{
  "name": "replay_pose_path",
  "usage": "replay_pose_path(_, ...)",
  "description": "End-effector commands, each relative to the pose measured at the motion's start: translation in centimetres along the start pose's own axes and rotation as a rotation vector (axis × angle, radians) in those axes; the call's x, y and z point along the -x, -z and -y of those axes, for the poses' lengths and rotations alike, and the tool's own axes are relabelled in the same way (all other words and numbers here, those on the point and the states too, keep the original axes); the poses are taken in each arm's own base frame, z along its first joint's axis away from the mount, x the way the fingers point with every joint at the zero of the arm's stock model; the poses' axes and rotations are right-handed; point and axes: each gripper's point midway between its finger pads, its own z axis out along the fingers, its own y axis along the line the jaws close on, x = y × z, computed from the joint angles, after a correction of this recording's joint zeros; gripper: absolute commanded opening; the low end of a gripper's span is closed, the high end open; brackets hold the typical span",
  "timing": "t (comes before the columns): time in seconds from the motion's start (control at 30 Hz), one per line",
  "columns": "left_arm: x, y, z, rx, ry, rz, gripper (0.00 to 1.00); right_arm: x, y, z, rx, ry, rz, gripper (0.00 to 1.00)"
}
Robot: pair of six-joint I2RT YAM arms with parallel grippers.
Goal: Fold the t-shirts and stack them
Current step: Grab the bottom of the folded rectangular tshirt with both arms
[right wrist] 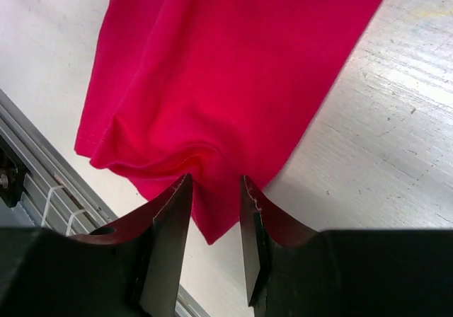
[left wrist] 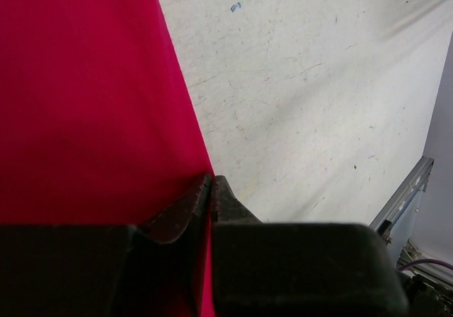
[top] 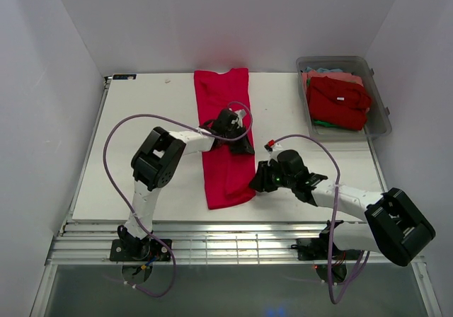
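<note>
A magenta t-shirt lies as a long narrow strip down the middle of the white table. My left gripper sits at the strip's right edge about halfway along; in the left wrist view its jaws are closed on the shirt's edge. My right gripper is at the strip's near right corner; its fingers are apart, and the bunched corner of the shirt lies between and just ahead of them.
A clear plastic bin at the back right holds several folded shirts, a red one on top. A metal rail runs along the table's near edge. White walls enclose the sides and back.
</note>
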Motion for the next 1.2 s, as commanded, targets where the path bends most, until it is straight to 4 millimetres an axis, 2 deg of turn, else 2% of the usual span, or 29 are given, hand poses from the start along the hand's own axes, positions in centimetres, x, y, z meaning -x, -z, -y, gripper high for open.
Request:
replay_pose_path(0.0, -0.8, 1.0, 0.4, 0.0, 0.003, -0.004, 0.16, 1.2, -0.3, -1.2, 0.056, 0.031, 0.052, 0.39)
replay_pose_path(0.13, -1.5, 1.0, -0.1, 0.01, 0.007, -0.012, 0.16, 0.8, -0.5, -1.0, 0.051, 0.024, 0.033, 0.39)
replay_pose_path(0.4, -1.6, 1.0, -0.4, 0.021, 0.008, -0.008, 0.15, -1.7, -0.7, -0.2, 0.038, 0.01, -0.039, 0.36)
replay_pose_path(0.57, -1.7, 0.8, -0.8, 0.035, 0.006, -0.011, 0.14, -2.4, -0.3, -0.5, 0.041, 0.011, -0.05, 0.27)
replay_pose_path(0.6, -1.8, 0.8, -0.9, 0.038, 0.007, -0.012, 0.14, -2.6, -0.1, -0.4, 0.031, 0.006, -0.053, 0.23)
replay_pose_path(0.63, -1.8, 0.7, -1.0, 0.039, 0.007, -0.013, 0.14, -2.6, 0.1, -0.7, 0.036, 0.012, -0.051, 0.12)
replay_pose_path(0.67, -1.9, 0.6, -1.1, 0.042, 0.008, -0.013, 0.14, -2.7, 0.2, -0.7, 0.034, 0.012, -0.053, 0.08)
replay_pose_path(0.83, -1.9, 0.5, -1.4, 0.056, 0.008, -0.012, 0.14, -3.3, 1.6, -1.1, 0.006, 0.012, -0.076, 0.08)
replay_pose_path(0.93, -1.9, 0.3, -1.9, 0.072, 0.002, -0.012, 0.13, -2.1, 2.7, -2.6, 0.011, 0.028, -0.055, 0.08)
replay_pose_path(0.97, -1.9, 0.2, -1.9, 0.074, 0.001, -0.015, 0.13, -2.5, 3.2, -2.7, 0.005, 0.018, -0.075, 0.08)
replay_pose_path(1.17, -1.6, -0.2, -2.3, 0.089, -0.001, -0.015, 0.13, -1.9, 5.6, -6.2, 0.135, -0.005, -0.08, 0.08)
